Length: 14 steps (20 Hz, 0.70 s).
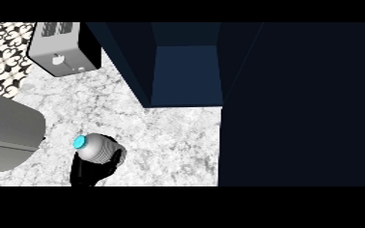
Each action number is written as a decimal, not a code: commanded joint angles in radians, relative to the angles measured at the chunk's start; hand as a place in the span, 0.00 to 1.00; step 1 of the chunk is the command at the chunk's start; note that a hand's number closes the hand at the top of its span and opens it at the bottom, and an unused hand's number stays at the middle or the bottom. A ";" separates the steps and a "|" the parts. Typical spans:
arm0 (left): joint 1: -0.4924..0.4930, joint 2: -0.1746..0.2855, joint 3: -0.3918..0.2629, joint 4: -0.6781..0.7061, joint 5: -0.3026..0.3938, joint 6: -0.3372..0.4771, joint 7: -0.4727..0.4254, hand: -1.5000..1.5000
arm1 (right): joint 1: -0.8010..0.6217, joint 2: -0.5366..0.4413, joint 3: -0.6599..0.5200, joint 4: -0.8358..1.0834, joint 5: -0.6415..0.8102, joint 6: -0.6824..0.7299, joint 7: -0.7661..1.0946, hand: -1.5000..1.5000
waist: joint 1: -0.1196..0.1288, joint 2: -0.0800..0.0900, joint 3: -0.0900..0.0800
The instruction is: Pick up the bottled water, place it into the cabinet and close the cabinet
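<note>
My left hand (91, 173) is at 7 o'clock of the view, with its fingers curled around the bottled water (100, 147). The bottle's blue cap points to 10 o'clock. I cannot tell if the bottle touches the counter (171, 135). The cabinet (187, 72) stands open at 12 o'clock, its door (292, 106) at 3 o'clock. A toaster (63, 48) sits at 10 o'clock.
</note>
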 commanded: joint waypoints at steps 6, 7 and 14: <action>-0.027 0.016 -0.003 -0.028 -0.026 -0.025 -0.062 1.00 | 0.096 0.037 -0.041 -0.179 -0.108 0.014 0.035 0.00 | 0.001 -0.002 0.001; -0.070 0.076 0.039 0.028 -0.001 -0.072 -0.050 1.00 | 0.080 0.027 -0.047 -0.173 -0.119 0.008 0.031 0.00 | -0.001 -0.001 0.001; -0.130 0.117 0.029 0.039 -0.023 -0.113 -0.032 1.00 | 0.081 0.039 -0.026 -0.199 -0.089 -0.015 0.036 0.00 | 0.006 -0.001 0.001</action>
